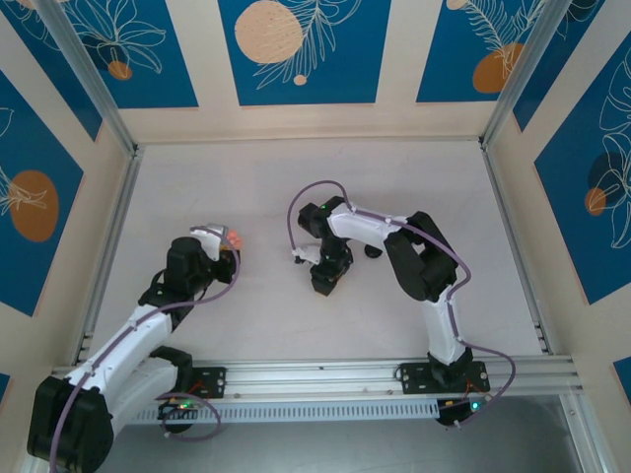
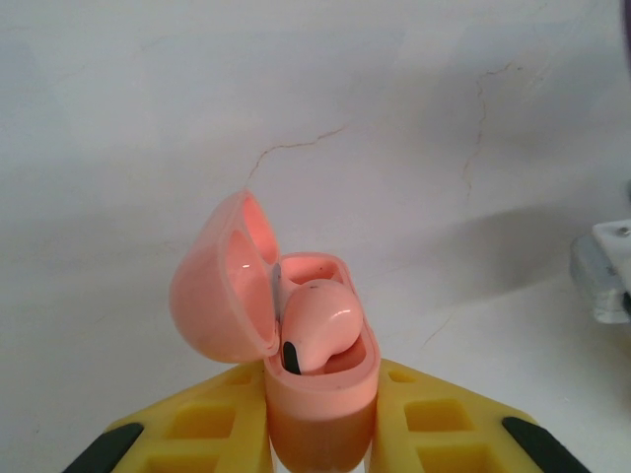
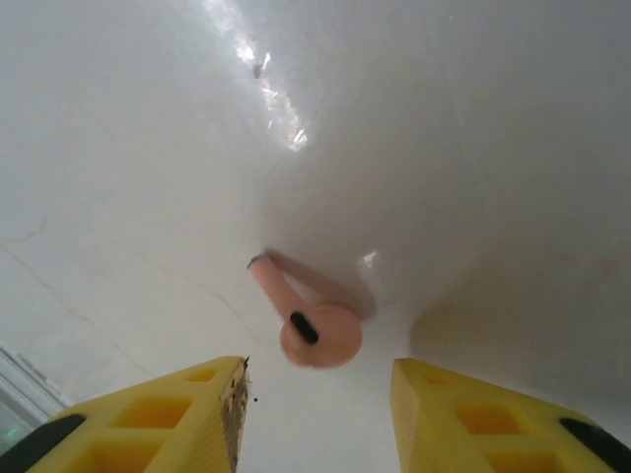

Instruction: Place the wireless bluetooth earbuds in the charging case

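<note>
Though cracked — tbl (image 2: 148,118), earbud (image 3: 317,333); blue walls (image 1: 296,49)

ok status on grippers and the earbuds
Left gripper shut on pink case, lid open, seated earbud inside. Right gripper open over loose earbud on table. Nothing blocking the case.

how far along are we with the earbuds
Done: one pink earbud sits in the open charging case, clamped by the left hand. In hand: the right hand is open over a second pink earbud lying on the table, ungripped. Left: grasp it and seat it in the case.
</note>
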